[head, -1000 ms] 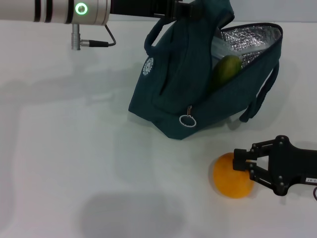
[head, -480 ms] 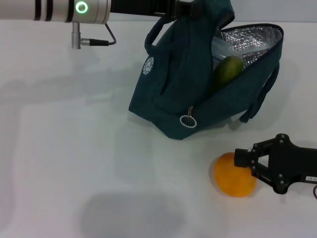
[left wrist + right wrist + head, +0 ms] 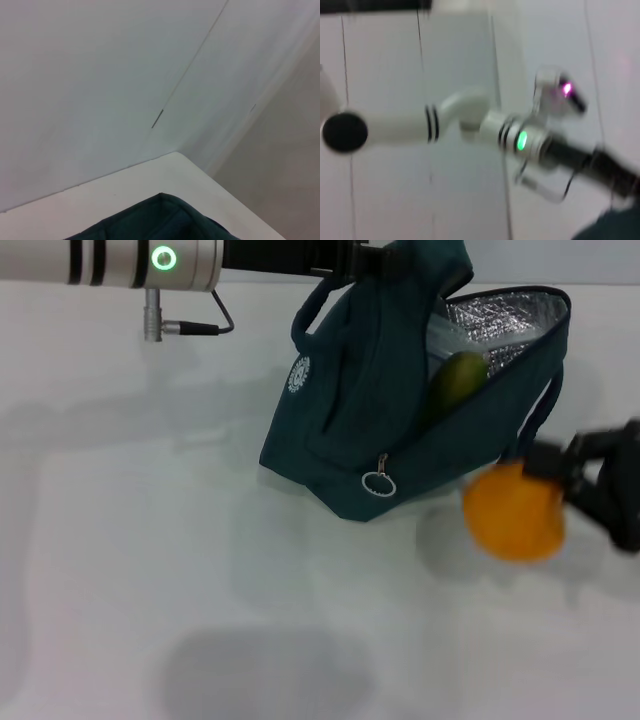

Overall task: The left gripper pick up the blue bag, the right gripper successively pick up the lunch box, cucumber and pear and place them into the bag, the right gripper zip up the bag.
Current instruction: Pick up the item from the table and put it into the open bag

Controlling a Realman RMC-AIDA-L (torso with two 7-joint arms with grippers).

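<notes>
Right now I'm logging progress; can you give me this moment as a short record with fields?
bag: held up at a handle by the left gripper, mouth open
cucumber: inside the bag
pear: lifted off the table, gripped by the right gripper, beside the bag
lunch box: not clearly visible
zipper: open

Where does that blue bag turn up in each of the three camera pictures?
Head view: the blue bag stands top centre, mouth open, held up by the left gripper.
Left wrist view: only a dark teal fabric edge along the bottom.
Right wrist view: a dark teal corner at bottom right.
Shared landmark: the bag's teal fabric.
</notes>
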